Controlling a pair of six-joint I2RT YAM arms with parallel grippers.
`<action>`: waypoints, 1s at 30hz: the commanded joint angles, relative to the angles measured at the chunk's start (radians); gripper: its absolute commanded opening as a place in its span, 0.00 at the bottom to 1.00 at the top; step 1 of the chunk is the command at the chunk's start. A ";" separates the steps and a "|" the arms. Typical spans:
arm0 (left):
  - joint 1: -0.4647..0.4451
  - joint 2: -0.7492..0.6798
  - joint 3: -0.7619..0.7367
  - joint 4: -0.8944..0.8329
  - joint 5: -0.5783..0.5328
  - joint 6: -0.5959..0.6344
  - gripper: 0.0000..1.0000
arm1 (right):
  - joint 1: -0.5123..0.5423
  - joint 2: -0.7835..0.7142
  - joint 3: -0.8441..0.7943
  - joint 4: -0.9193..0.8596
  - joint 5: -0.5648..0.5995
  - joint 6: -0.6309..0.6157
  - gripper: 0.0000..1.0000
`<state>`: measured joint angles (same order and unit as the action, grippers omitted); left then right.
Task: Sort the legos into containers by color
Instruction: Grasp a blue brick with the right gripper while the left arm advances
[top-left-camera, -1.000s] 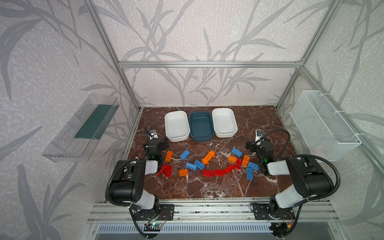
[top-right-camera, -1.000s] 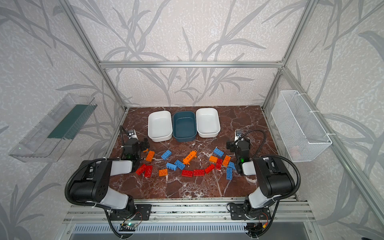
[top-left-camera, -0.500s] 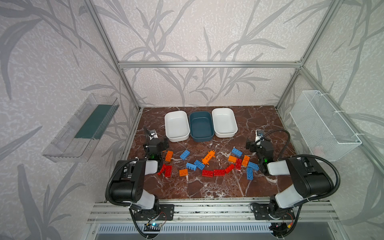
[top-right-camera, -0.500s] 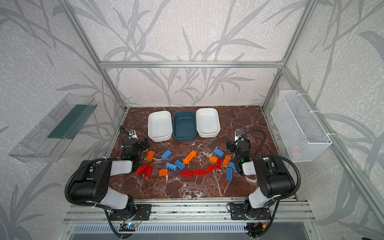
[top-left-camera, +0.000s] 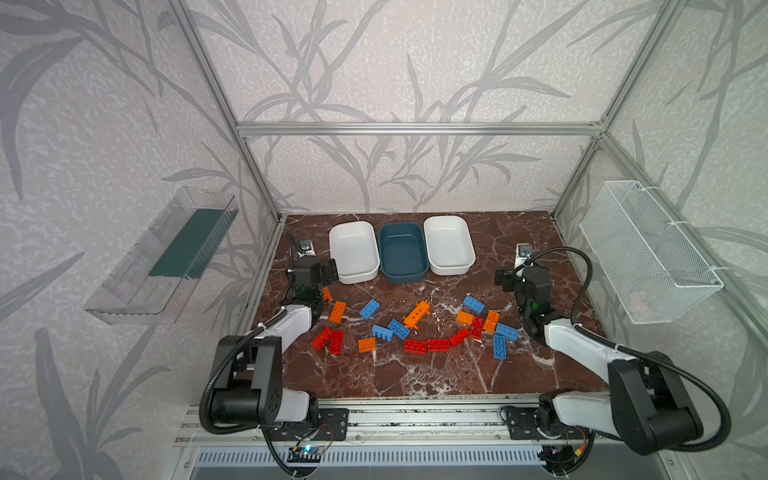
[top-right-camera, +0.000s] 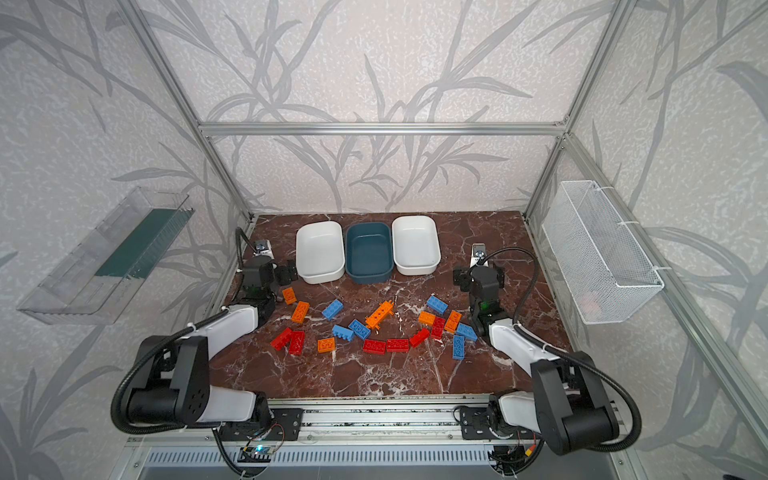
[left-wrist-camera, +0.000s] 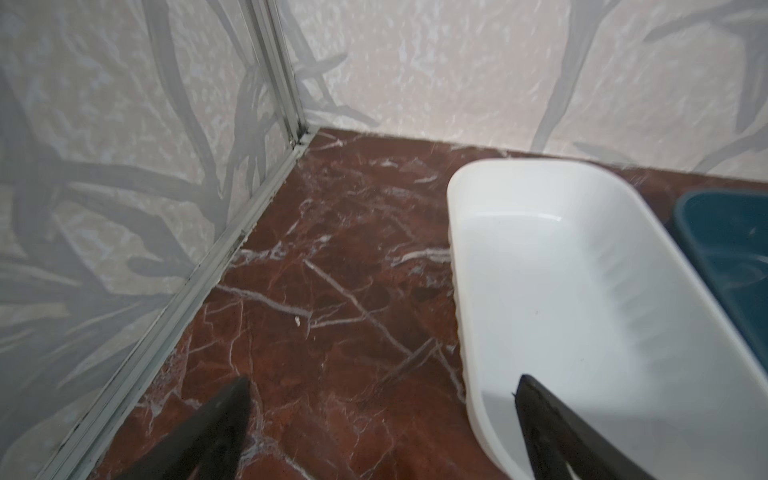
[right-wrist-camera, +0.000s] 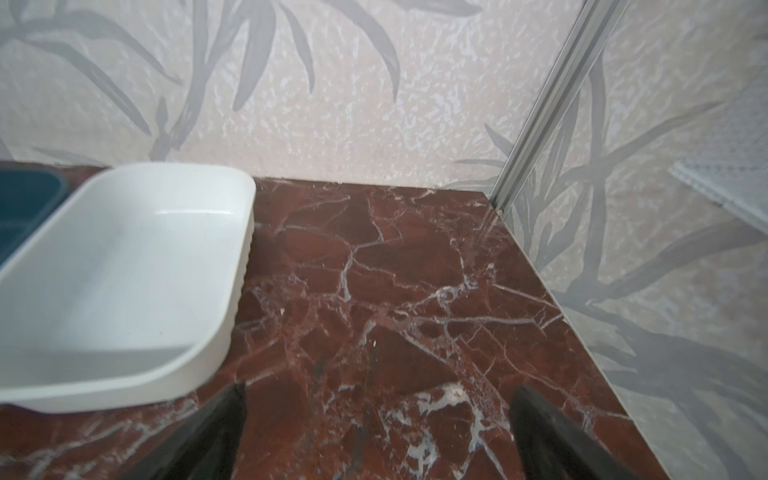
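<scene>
Two grippers: the left gripper (left-wrist-camera: 384, 382) and the right gripper (right-wrist-camera: 380, 390) each stand with jaws spread wide and nothing between them but the bare marble tabletop (left-wrist-camera: 332, 249).
Just ahead of the jaws: the left white container (left-wrist-camera: 561, 291) lies close beside the left gripper, and one finger shows over its near corner. The right white container (right-wrist-camera: 124, 270) sits ahead and to the inner side of the right gripper. Both are empty.
Between the white ones: the teal container (top-left-camera: 403, 253), also empty.
Behind the jaws: the legos (top-left-camera: 399, 329) lie scattered on the tabletop between the two arms, none in a container. Neither wrist view shows one.
Nearest pieces: a small orange brick (top-left-camera: 327, 294) just beside the left wrist, and a blue brick (top-left-camera: 473, 304) near the right wrist.
Handling: likely light, stiff, smooth plastic. A pinch across the flat long sides should hold; a corner pinch may let a brick skid on the marble.
In the way: some bricks touch neighbours, leaving little room for a finger. The long orange piece (top-left-camera: 419, 312) has side pegs and is best gripped between them.
Farther out: the wire basket (top-left-camera: 648, 257) and the clear wall tray (top-left-camera: 166, 257) are well apart and no obstacle.
</scene>
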<state>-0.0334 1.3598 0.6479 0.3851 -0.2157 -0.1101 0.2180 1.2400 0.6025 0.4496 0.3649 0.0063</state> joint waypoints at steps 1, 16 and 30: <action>-0.067 -0.086 -0.014 -0.127 0.007 -0.040 0.98 | 0.028 -0.056 0.121 -0.389 0.046 0.089 0.99; -0.589 -0.460 -0.189 -0.238 -0.023 -0.141 0.98 | 0.132 0.078 0.198 -0.720 -0.322 0.237 0.82; -0.630 -0.486 -0.206 -0.270 -0.035 -0.131 0.98 | 0.149 0.253 0.263 -0.776 -0.427 0.179 0.68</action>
<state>-0.6594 0.8684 0.4458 0.1268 -0.2375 -0.2398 0.3622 1.4689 0.8234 -0.3019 -0.0406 0.2070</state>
